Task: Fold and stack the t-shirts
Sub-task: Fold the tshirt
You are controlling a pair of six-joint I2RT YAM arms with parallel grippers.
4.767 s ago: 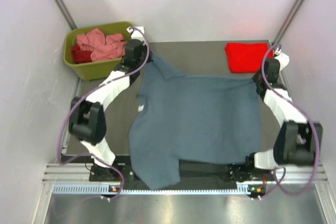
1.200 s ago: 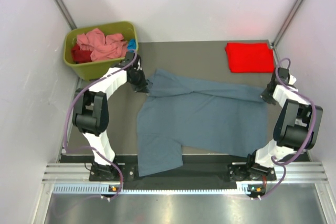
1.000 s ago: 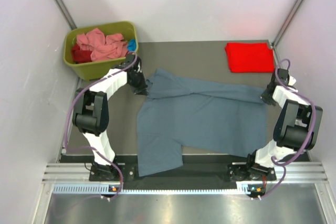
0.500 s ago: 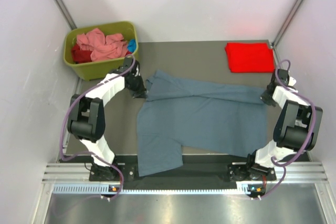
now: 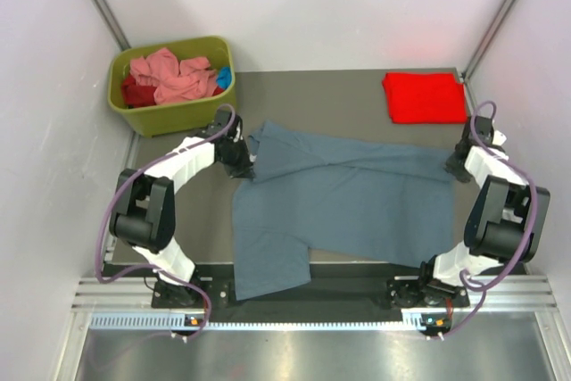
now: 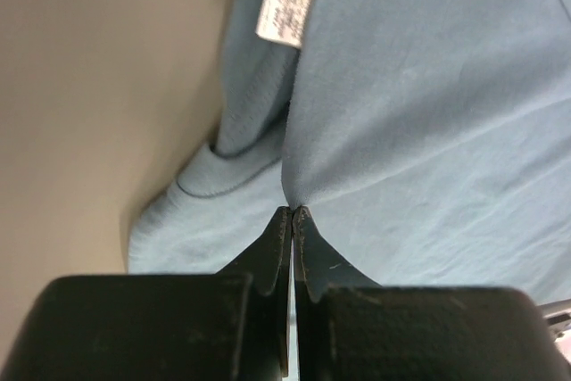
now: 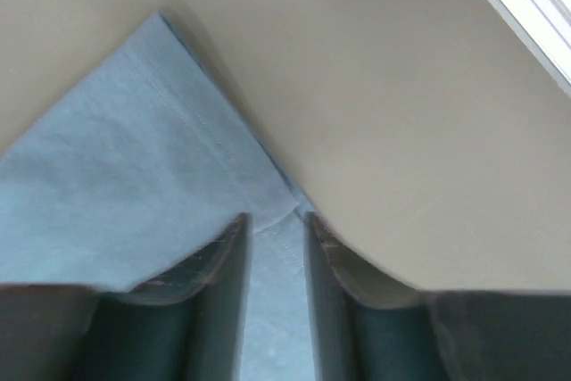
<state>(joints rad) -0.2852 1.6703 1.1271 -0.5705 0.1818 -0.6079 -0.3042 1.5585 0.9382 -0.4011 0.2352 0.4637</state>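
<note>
A slate blue-grey t-shirt (image 5: 339, 198) lies spread on the table, its far edge folded over toward me. My left gripper (image 5: 243, 165) sits at the shirt's left edge. In the left wrist view this gripper (image 6: 293, 211) is shut, pinching a ridge of the blue fabric (image 6: 428, 86), with the white neck label (image 6: 285, 2) just beyond. My right gripper (image 5: 458, 169) rests at the shirt's far right corner. In the right wrist view its jaws stand slightly apart (image 7: 275, 219), and the corner of the cloth (image 7: 134, 158) lies loose between them. A folded bright red t-shirt (image 5: 424, 96) lies at the back right.
An olive-green bin (image 5: 147, 113) stands at the back left, holding crumpled salmon pink (image 5: 169, 73) and dark red (image 5: 134, 92) shirts. The shirt's near sleeve hangs over the table's near edge (image 5: 357, 285). White walls close in both sides.
The shirt, earlier held up and spread, now lies flat with its far edge folded. The right jaws have parted from the corner. The left gripper has shifted toward the table's near edge.
</note>
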